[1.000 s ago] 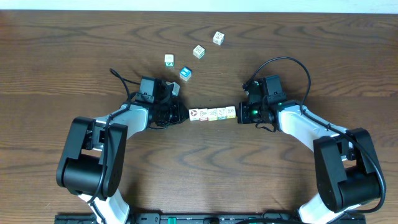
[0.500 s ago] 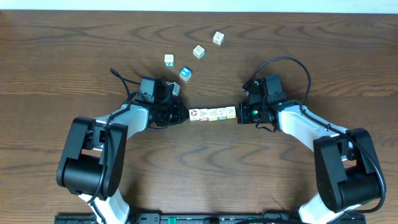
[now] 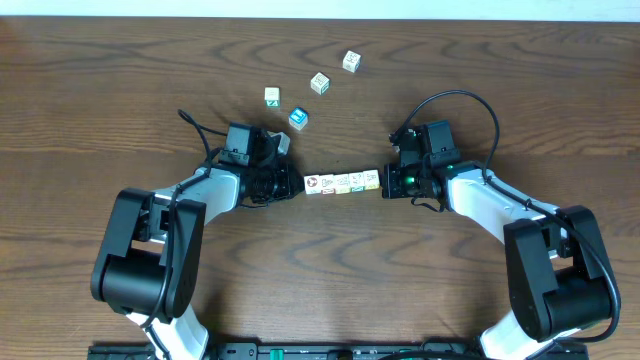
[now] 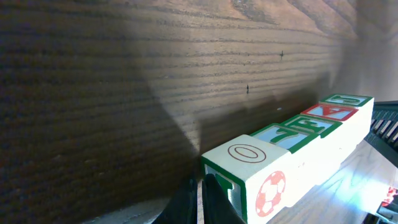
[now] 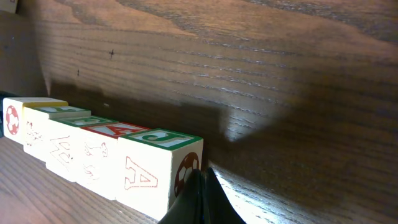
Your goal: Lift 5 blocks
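Several cream-white blocks (image 3: pixel 342 183) form one tight row at the table's middle. Their faces are printed in red, green and yellow. My left gripper (image 3: pixel 297 185) is shut, and its closed tips touch the row's left end. My right gripper (image 3: pixel 385 184) is shut too, its tips against the right end. In the left wrist view the shut gripper (image 4: pixel 202 199) meets the end block (image 4: pixel 261 180), which has a dark ring on top and a red football on its side. In the right wrist view the closed gripper (image 5: pixel 200 193) presses the football face of the green-topped end block (image 5: pixel 155 168). Neither gripper holds anything between its fingers.
Loose cubes lie beyond the row: a green-printed one (image 3: pixel 272 96), a blue-topped one (image 3: pixel 298 118), and two more (image 3: pixel 319 83) (image 3: pixel 351 61) toward the table's far edge. Both arms reach in from the near side.
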